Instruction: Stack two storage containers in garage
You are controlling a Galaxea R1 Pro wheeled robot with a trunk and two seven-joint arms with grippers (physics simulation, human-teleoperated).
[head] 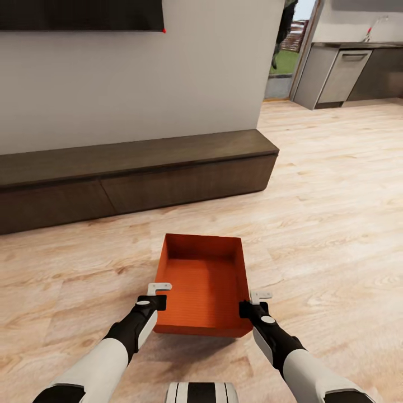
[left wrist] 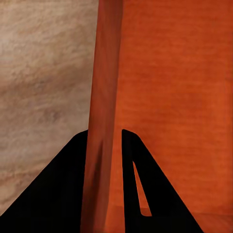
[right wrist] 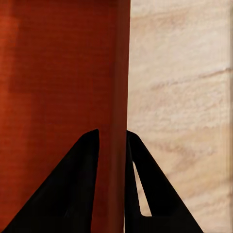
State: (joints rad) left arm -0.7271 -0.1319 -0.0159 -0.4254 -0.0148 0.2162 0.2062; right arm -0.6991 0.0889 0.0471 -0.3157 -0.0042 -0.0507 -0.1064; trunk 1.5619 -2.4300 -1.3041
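Observation:
One orange-red storage container (head: 204, 285), open-topped and empty, sits between my two arms over the living room's light wood plank floor (head: 336, 224). A shadow lies under its near edge. My left gripper (head: 158, 296) is shut on its left wall; in the left wrist view that thin wall (left wrist: 104, 87) runs between the dark fingers (left wrist: 63, 194). My right gripper (head: 252, 302) is shut on the right wall, which the right wrist view shows (right wrist: 119, 73) pinched between the fingers (right wrist: 73, 194). The second container and the garage are out of view.
A long dark low bench (head: 134, 168) runs along the white wall (head: 140, 84) just beyond the container, with the black TV (head: 78, 14) above it. At the back right an opening leads outside, with a kitchen counter (head: 347, 67) to the right of it. Open plank floor spreads to the right.

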